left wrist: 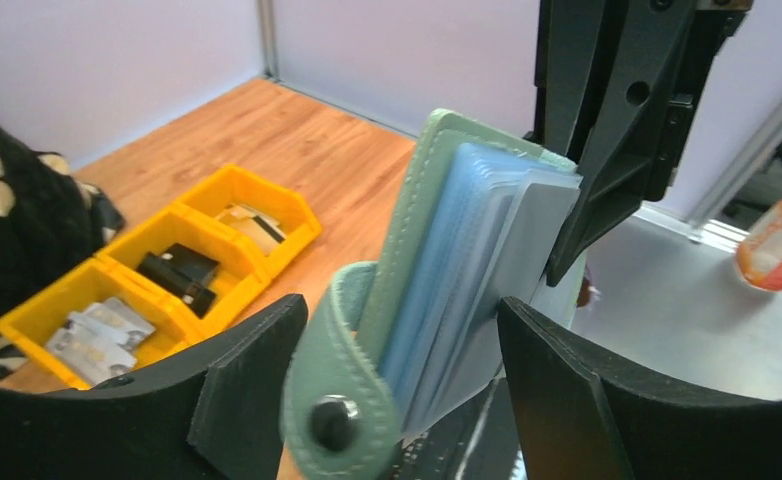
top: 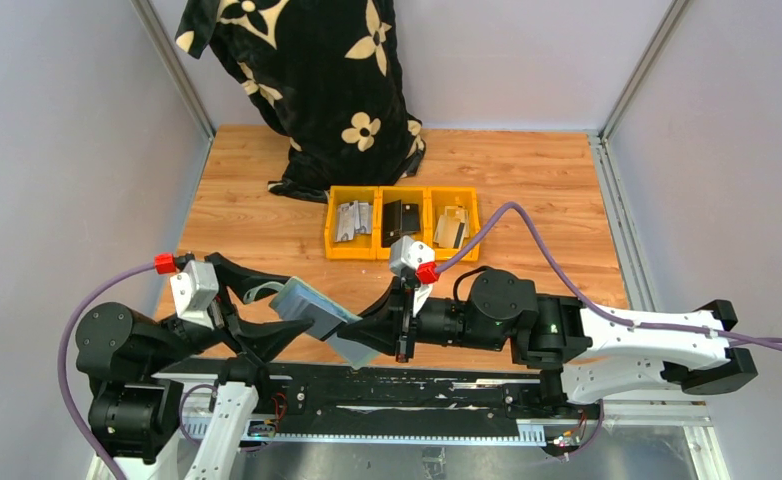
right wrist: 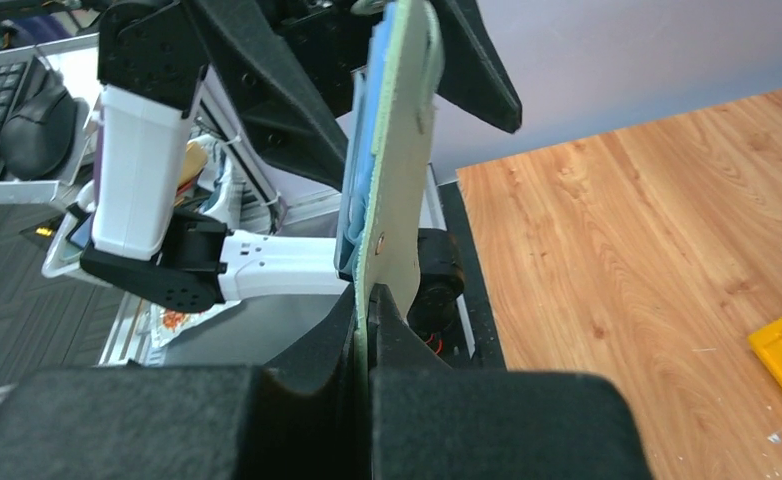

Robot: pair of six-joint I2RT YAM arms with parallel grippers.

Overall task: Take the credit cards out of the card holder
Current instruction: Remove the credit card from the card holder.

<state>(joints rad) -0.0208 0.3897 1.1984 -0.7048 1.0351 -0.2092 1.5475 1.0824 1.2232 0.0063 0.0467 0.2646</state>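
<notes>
The sage-green card holder hangs in the air between the two arms, over the table's near edge. My right gripper is shut on the edge of its green cover. My left gripper is open, one finger on each side of the pale blue pockets, with a gap to both. The snap tab hangs loose near the left finger. Credit cards lie in the yellow bins: silvery ones, black ones and a tan one. Whether any card sits in the pockets I cannot tell.
The three joined yellow bins stand mid-table, beyond the grippers. A black cloth with cream flowers is heaped at the back left. Grey walls close in both sides.
</notes>
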